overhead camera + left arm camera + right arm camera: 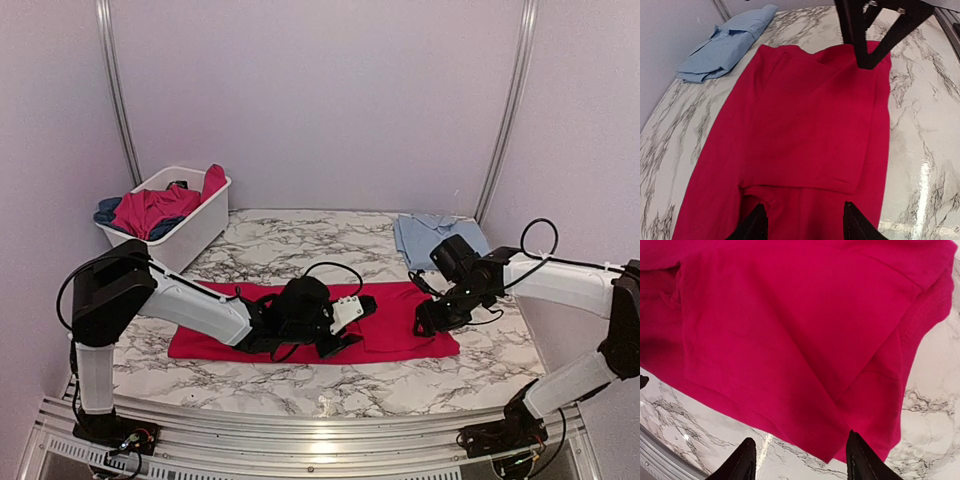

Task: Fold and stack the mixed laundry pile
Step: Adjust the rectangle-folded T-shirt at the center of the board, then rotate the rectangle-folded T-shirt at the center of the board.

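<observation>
A bright red garment (pixel 400 325) lies spread flat across the middle of the marble table (pixel 300 250), partly folded over itself. My left gripper (pixel 352 325) hovers low over its middle, jaws open, with only cloth beneath them (pixel 805 222). At the garment's right end my right gripper (pixel 425 318) is open too, over the near hem corner (pixel 800 460). In the left wrist view the red garment (pixel 810 125) shows a folded layer, and in the right wrist view its (pixel 790 330) hem is doubled. A folded light blue shirt (pixel 430 238) lies at the back right.
A white plastic basket (pixel 195 235) at the back left holds red (pixel 150 208) and dark blue garments. Pale walls with metal posts enclose the table. A metal rail runs along the near edge by the arm bases. The light blue shirt (pixel 727 42) lies near the wall.
</observation>
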### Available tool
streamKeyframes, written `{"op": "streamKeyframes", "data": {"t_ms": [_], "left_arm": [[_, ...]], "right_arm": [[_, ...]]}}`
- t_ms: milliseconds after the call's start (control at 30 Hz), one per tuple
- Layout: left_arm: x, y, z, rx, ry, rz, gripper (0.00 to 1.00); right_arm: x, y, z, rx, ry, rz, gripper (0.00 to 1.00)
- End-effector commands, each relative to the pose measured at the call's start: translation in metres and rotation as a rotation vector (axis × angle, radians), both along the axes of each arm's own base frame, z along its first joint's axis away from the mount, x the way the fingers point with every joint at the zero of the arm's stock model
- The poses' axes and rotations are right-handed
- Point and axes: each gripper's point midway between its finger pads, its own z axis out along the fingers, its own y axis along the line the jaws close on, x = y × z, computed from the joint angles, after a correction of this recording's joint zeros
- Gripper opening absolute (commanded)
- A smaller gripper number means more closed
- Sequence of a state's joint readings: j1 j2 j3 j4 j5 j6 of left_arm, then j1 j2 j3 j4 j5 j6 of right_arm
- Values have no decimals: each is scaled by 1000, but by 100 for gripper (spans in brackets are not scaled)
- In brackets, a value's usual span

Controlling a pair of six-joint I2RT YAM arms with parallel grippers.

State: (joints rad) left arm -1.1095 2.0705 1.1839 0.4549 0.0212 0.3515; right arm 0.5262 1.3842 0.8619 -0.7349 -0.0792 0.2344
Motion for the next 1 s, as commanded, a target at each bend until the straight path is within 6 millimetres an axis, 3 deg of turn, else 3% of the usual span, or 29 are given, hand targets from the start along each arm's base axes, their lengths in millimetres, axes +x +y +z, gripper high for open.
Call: {"op": "streamKeyframes", "data": {"t_ms": [0,167,400,600,733,867,967], "left_arm": [[58,57,60,-113,55,331,53],[106,137,24,43,196,698,53],[112,208,-36,250,321,917,49],[77,263,-67,344,412,1047,45],[47,294,-87,405,455,1095,43],[30,318,-93,404,484,1168,42],[30,326,-85,369,481,1207,42]], "right_arm": [[33,12,39,103,-147,-36,56],[44,32,12,71,-97,3,57],[46,42,-28,11,-45,42,57],[41,47,-51,-20,-2,84,56],[49,53,-68,-35,19,109,55],[71,70,-75,-37,14,146,55],[101,83,-82,-65,-8,173,55]]}}
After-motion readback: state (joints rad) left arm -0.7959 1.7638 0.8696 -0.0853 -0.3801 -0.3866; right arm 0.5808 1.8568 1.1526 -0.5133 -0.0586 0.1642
